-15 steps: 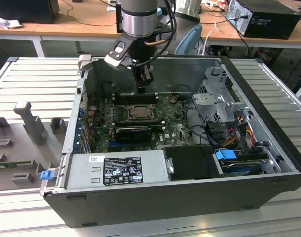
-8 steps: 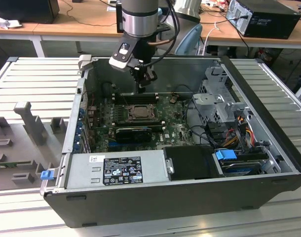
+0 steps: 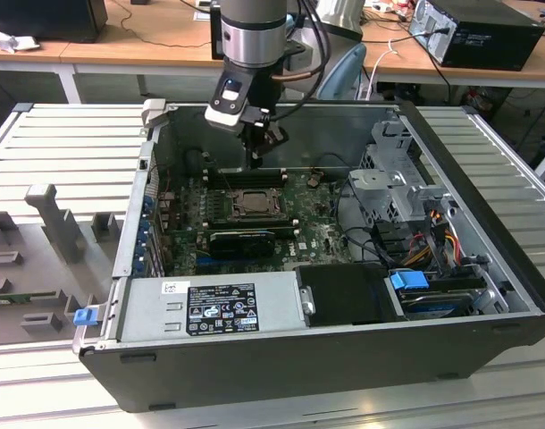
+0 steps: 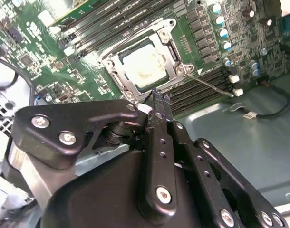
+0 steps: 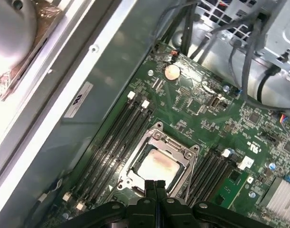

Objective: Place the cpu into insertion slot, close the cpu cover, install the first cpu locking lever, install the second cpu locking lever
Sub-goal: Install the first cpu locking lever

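Observation:
The cpu [image 5: 157, 167] [image 4: 144, 66] lies flat in the insertion slot [image 3: 252, 204], its pale metal top showing through the window of the cpu cover [image 5: 160, 138] [image 4: 117, 61]. The silvery cover lies down over it. A thin wire locking lever [image 4: 212, 86] angles out from one socket corner across the memory slots. My gripper [image 5: 154, 183] [image 4: 159, 98] [image 3: 255, 159] hangs just above the socket's edge, on the side towards the case's back wall. Its black fingers are shut together and hold nothing.
The green motherboard [image 3: 317, 228] sits inside an open dark tower case [image 3: 281, 357]. Long black memory slots [image 5: 111, 142] flank the socket on both sides. A finned black card [image 3: 241, 241], power supply [image 3: 210, 308], drive cage [image 3: 398, 188] and cables [image 3: 433, 232] surround it.

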Motion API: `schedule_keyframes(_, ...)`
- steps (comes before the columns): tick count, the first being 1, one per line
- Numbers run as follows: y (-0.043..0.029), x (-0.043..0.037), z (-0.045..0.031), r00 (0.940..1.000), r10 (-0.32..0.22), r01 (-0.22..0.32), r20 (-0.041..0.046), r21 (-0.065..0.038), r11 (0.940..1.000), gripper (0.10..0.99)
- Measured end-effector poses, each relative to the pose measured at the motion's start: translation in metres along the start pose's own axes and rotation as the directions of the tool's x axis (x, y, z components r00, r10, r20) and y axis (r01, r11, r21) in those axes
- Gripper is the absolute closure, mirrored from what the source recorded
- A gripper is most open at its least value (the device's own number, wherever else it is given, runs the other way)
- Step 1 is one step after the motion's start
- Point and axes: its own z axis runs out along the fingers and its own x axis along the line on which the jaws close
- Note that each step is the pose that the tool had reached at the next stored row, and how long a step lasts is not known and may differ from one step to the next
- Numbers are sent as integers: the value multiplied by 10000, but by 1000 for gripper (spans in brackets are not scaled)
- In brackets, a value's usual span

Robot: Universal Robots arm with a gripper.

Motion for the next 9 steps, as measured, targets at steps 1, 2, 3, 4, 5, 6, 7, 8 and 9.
schedule_keyframes(1, 0, 0, 0, 9999, -115, 115, -6, 1, 9999, 980)
schedule_keyframes(2, 0, 0, 0, 9994, -344, 344, -18, 4, 9994, 980)
schedule_keyframes(3, 0, 0, 0, 9988, -488, 488, -26, 5, 9988, 980)
schedule_keyframes(4, 0, 0, 0, 9982, -598, 598, -32, 5, 9982, 980)
schedule_keyframes(5, 0, 0, 0, 9971, -760, 760, -41, 7, 9971, 980)
schedule_keyframes(6, 0, 0, 0, 9963, -860, 860, -46, 8, 9963, 980)
schedule_keyframes(7, 0, 0, 0, 9953, -970, 971, -52, 8, 9953, 980)
schedule_keyframes(8, 0, 0, 0, 9922, -1247, 1247, -67, 10, 9922, 980)
schedule_keyframes(9, 0, 0, 0, 9898, -1421, 1421, -77, 11, 9898, 980)
